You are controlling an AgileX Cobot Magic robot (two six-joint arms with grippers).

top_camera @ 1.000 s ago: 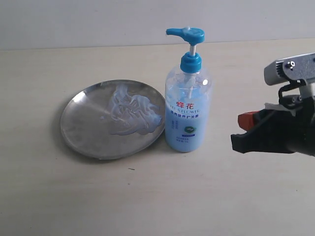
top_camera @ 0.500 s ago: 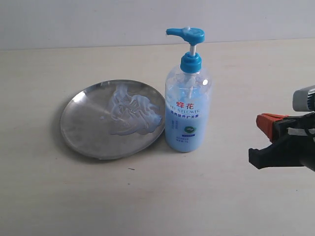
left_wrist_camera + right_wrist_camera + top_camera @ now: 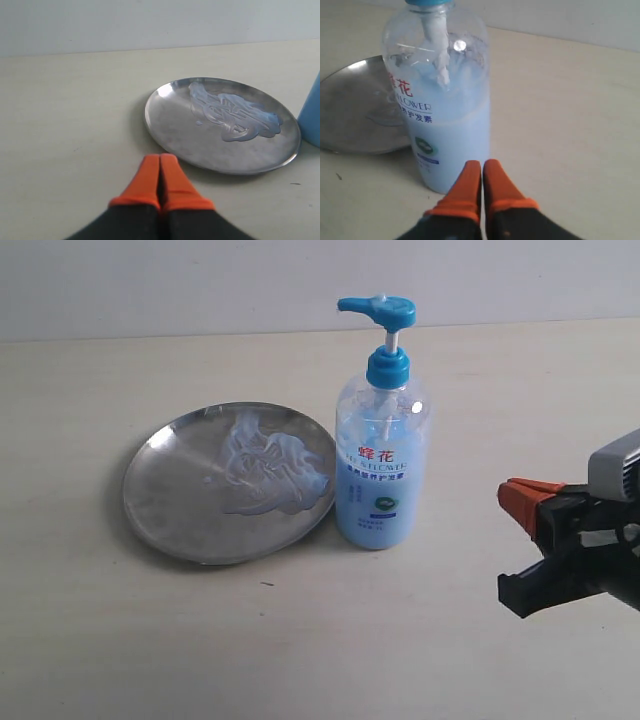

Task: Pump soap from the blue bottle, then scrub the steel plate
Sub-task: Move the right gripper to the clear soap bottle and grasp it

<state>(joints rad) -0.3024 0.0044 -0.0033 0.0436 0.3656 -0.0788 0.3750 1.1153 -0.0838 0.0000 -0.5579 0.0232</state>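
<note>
I count two hands, both clenched on nothing. My right hand (image 3: pixel 481 166) hangs at the near right, apart from the blue bottle (image 3: pixel 381 475). My left hand (image 3: pixel 160 161) is well away from the steel plate (image 3: pixel 170 510), not touching. There's one plate, flat on the desk (image 3: pixel 300 640), left of centre. One smear of soap (image 3: pixel 270 475) covers its far-right part. One bottle stands upright, just right of the plate, spout pointing left.

- left gripper (image 3: pixel 160 161): two tapered orange fingers with rounded tips, set on black bases
- right gripper (image 3: pixel 481 167): matching orange wedge fingers over black mounts
- from the exterior view: black angular body, orange finger, silver-grey housing (image 3: pixel 618 465) above
</note>
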